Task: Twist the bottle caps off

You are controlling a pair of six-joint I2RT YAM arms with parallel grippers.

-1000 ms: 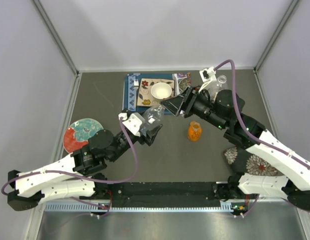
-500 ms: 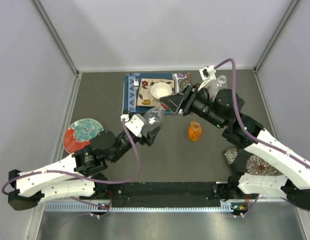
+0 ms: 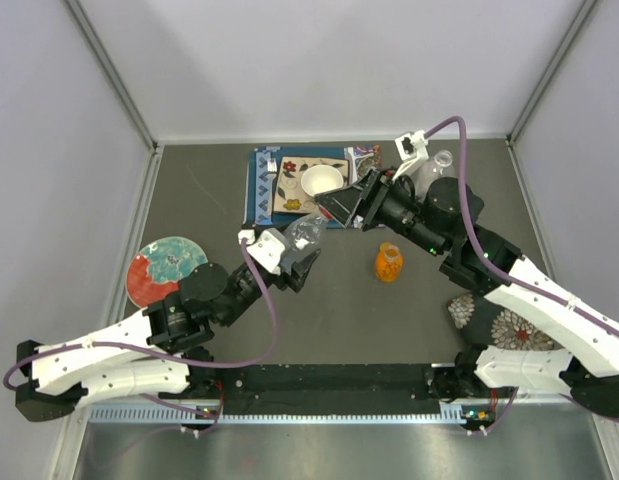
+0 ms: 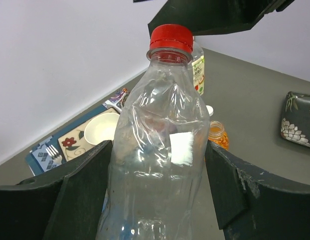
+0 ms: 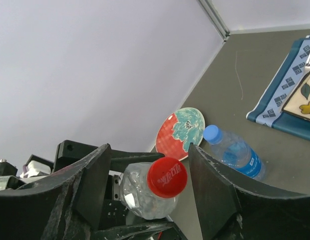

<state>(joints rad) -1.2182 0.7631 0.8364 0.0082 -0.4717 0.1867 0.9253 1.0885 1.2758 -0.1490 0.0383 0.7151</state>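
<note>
Left gripper (image 4: 157, 167): pinching the clear bottle (image 4: 160, 115) by its body, raised off the table, so it cannot spin.
Red cap (image 5: 167, 177): screwed on that bottle's neck.
Right gripper (image 5: 150, 176): above the bottle, jaws spread either side of the cap without touching it, apparently lined up to twist.

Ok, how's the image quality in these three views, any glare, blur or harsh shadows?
Top external: soft, even light, sharp, only faint shadows. Left wrist: clear bottle crisp, one bright white patch on it, likely a label. Right wrist: red cap sharp, no motion blur.
</note>
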